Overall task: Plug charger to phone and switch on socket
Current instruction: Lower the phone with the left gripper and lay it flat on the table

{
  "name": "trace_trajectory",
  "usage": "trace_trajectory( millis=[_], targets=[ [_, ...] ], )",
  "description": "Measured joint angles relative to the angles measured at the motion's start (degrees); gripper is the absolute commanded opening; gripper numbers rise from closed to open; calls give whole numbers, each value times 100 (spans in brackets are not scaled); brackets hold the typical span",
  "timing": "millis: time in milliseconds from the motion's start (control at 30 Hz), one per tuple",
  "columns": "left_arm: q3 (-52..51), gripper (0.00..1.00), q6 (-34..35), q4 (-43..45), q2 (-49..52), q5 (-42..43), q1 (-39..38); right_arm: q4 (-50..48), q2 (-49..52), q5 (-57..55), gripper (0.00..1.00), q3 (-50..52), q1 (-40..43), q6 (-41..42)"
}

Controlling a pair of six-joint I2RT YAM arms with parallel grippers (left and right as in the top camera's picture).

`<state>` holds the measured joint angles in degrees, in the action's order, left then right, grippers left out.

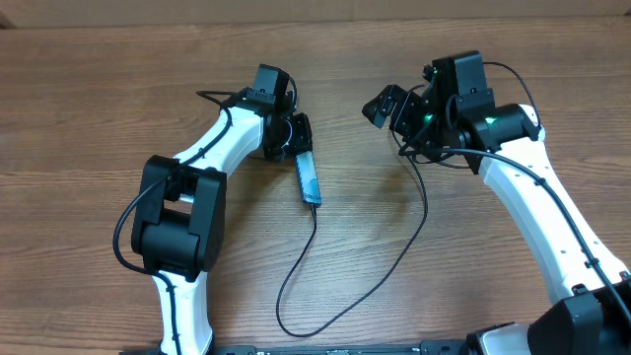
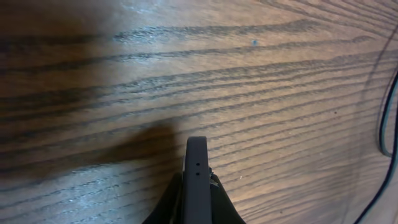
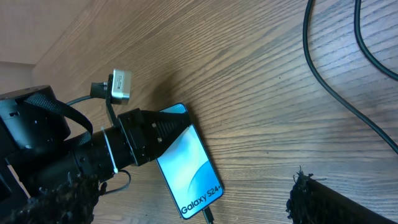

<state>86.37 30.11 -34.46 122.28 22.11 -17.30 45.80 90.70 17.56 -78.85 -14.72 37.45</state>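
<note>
Left gripper (image 1: 294, 138): we clamp the phone (image 1: 309, 179) by its top end, on edge, mid-worktop toward the far edge, probably to steady it for plugging.
Charger (image 1: 296, 281): its tip looks seated in the phone's lower end, and the slack loops toward the near edge.
Right gripper (image 1: 390, 110): fingers spread and empty, likely free for the next step.
Socket: we see none in any view.

Phone (image 1: 309, 178) just left of frame centre in overhead view, lengthwise toward lower right, on table (image 1: 89, 89). Upper end of phone sits between fingers of left gripper (image 1: 291, 133), directly above it in frame. Right gripper (image 1: 389, 108) right of left gripper, well apart from phone, fingers spread. Cable (image 1: 425, 209) joins phone's lower end, runs down to lower centre, loops, climbs right, ends under right gripper.
</note>
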Motion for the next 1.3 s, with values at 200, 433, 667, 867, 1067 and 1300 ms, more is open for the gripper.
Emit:
trace_trajectory(
  millis=[200, 433, 667, 867, 1067, 1300],
  targets=[
    [0, 7, 0, 0, 0, -103, -63, 7, 0, 2, 100, 0, 0, 2],
    [0, 5, 2, 0, 0, -142, -142, 9, 0, 2, 100, 0, 0, 0],
    [0, 10, 33, 2, 0, -181, -149, 7, 0, 0, 100, 0, 0, 0],
    [0, 13, 94, 2, 0, -223, -149, 7, 0, 2, 100, 0, 0, 4],
    [0, 17, 114, 0, 0, -225, -149, 7, 0, 2, 100, 0, 0, 0],
    [0, 19, 129, 0, 0, -227, -149, 7, 0, 2, 100, 0, 0, 0]
  ],
)
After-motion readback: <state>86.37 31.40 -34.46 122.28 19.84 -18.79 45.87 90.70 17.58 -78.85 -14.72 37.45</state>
